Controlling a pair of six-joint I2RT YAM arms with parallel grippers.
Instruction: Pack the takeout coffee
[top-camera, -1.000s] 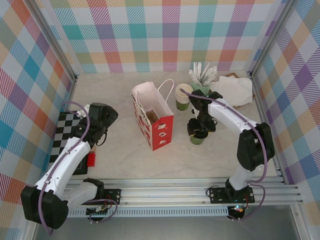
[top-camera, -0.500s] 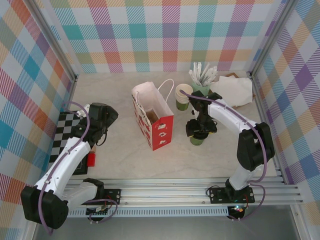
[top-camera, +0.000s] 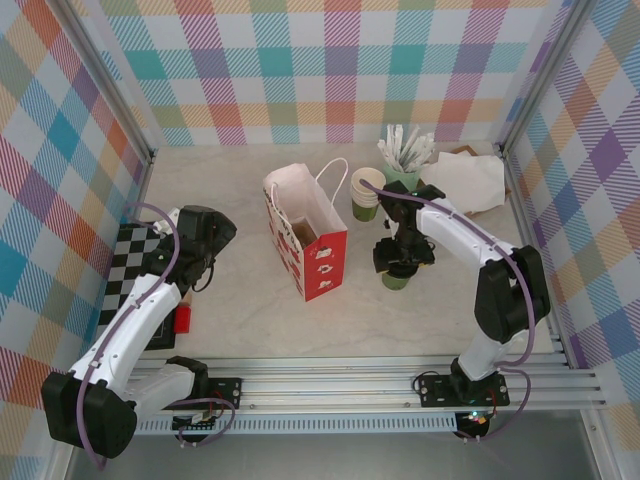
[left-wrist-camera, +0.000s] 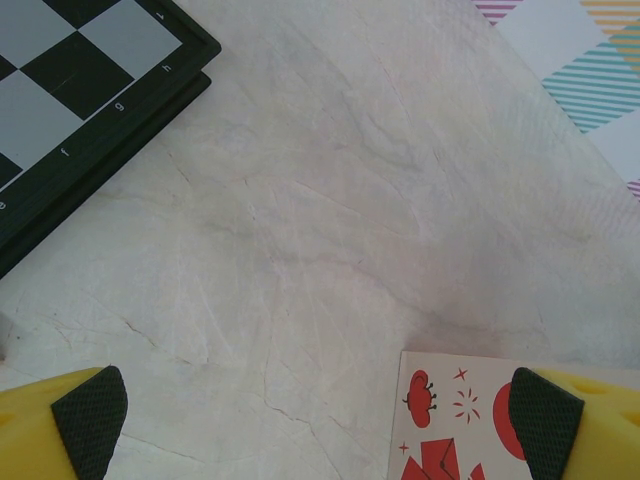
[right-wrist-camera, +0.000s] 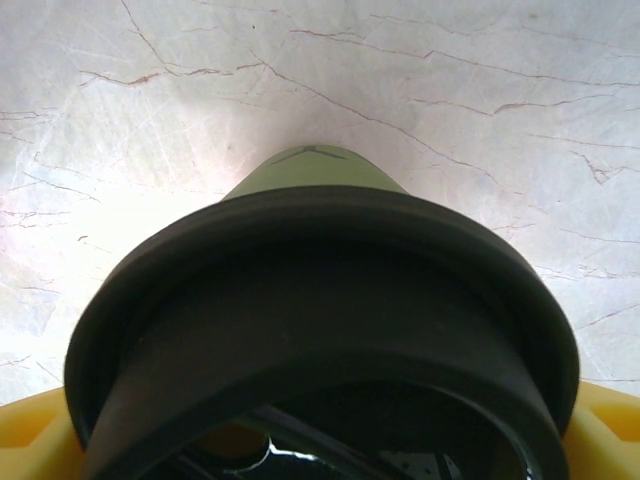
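The takeout coffee (top-camera: 396, 279), a small dark-green cup, stands on the table right of the red-and-white paper bag (top-camera: 308, 235). Its black lid (right-wrist-camera: 320, 290) sits on it, tilted toward the right wrist camera, with the green cup wall (right-wrist-camera: 310, 175) showing beyond. My right gripper (top-camera: 402, 257) is directly over the cup, its yellow fingers (right-wrist-camera: 35, 435) close beside both edges of the lid; the lid hides whether they touch. My left gripper (left-wrist-camera: 318, 430) hangs open over bare table left of the bag, whose corner (left-wrist-camera: 450, 420) lies by the right finger.
A pale mint cup of white sticks (top-camera: 405, 160) and a stack of paper cups (top-camera: 366, 195) stand behind the coffee. White paper (top-camera: 465, 180) lies at the back right. A chessboard (top-camera: 130, 270) and a small red object (top-camera: 182, 318) lie at the left.
The right gripper has opened slightly wider over the cup. The left arm has not moved.
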